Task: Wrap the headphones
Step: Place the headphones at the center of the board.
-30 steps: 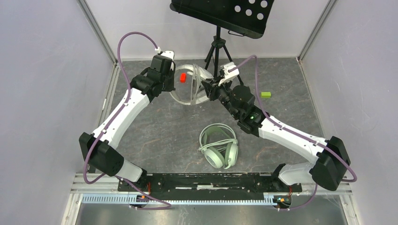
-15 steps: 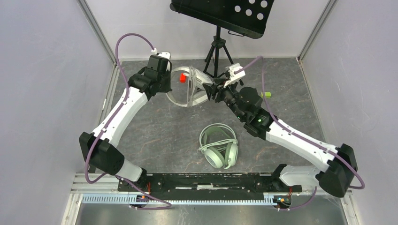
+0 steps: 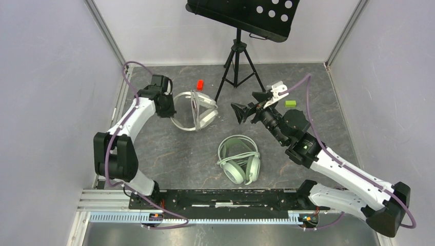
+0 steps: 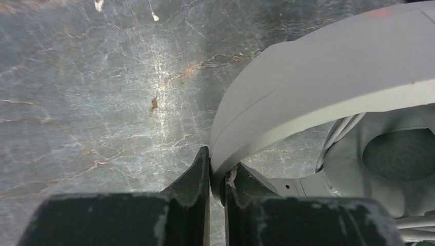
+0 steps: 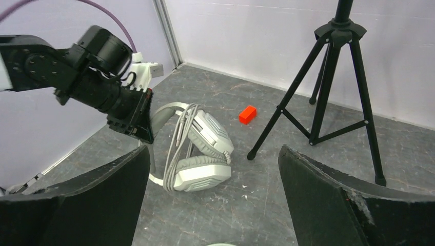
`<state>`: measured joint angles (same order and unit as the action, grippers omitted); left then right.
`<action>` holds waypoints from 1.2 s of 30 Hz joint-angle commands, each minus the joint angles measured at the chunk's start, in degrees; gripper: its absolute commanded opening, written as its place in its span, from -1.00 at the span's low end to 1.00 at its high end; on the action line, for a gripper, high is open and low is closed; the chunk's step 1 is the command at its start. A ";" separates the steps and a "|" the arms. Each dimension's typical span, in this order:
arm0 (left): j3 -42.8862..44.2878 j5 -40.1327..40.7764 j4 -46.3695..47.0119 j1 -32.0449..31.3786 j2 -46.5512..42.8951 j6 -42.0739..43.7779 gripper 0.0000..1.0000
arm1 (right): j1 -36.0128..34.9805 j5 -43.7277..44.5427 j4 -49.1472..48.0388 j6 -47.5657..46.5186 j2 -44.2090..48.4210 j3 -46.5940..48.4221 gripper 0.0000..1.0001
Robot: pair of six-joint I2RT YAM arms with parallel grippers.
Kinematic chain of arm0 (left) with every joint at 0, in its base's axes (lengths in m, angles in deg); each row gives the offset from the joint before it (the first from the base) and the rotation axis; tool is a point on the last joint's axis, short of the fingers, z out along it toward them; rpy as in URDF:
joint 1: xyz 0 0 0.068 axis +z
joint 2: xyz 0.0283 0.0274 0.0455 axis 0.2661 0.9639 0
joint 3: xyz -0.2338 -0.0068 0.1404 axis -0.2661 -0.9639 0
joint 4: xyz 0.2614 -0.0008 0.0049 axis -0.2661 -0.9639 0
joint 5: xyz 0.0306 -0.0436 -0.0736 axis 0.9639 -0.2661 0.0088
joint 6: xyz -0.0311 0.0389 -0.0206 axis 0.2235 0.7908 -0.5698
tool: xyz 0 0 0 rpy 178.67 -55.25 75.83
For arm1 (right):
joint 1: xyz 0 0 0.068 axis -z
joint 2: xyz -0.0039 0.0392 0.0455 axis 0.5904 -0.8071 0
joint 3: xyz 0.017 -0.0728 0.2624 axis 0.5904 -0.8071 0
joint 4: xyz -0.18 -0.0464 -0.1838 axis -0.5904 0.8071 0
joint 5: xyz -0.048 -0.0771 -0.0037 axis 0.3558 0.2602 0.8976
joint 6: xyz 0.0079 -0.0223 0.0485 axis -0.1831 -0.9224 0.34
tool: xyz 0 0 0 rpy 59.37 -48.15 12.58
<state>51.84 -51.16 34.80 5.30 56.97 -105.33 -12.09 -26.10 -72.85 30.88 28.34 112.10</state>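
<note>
Top external view. Dark marbled surface (image 3: 169, 148), walled on three sides.

Left arm reaches along the left edge toward the far-left corner. Right arm stretches from the near-right corner toward the middle, wrist raised.

Black stand (image 3: 237, 61) on three legs at mid far edge.

White headset (image 3: 197, 110): far-left part of the surface, just beside the left arm's wrist. Right wrist view shows both earcups down on the surface, one stacked against the other, and the band tilted up toward the left arm. Strands of pale cable (image 3: 195, 102) cross the band beside the cups.

Mint headset (image 3: 238, 159): lying flat near the middle, toward the near edge, well apart from the white one. Neither arm touches it.

Left tool (image 3: 168, 106): fingers pinched on the white headset's band. Left wrist view shows the band's edge squeezed between the two tips.

Right tool (image 3: 248, 104): fingers spread wide, nothing between them, apart from both headsets and pointed toward the white one.

Red block (image 3: 200, 84): near the far edge, between white headset and stand.

Green block (image 3: 291, 103): toward the right edge, just beyond the right wrist.
</note>
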 commanded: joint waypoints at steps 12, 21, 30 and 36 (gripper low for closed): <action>-1.23 -11.13 9.47 7.25 8.35 -7.39 -0.70 | 0.11 -0.67 1.57 -1.30 5.90 -1.84 0.96; 1.37 -11.37 8.03 9.06 12.23 -5.99 -0.56 | 0.10 -0.50 0.55 -1.87 4.86 -1.93 0.96; 3.01 -10.64 7.77 9.87 15.42 -5.32 -0.51 | 0.11 -0.28 0.16 -2.49 4.88 -1.64 0.96; 4.11 -10.62 6.98 10.04 17.16 -4.92 -0.42 | 0.10 -0.20 0.34 -2.96 5.07 -1.93 0.96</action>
<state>53.35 -61.37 41.01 15.01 73.56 -109.40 -12.09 -26.95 -70.69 29.24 32.91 110.33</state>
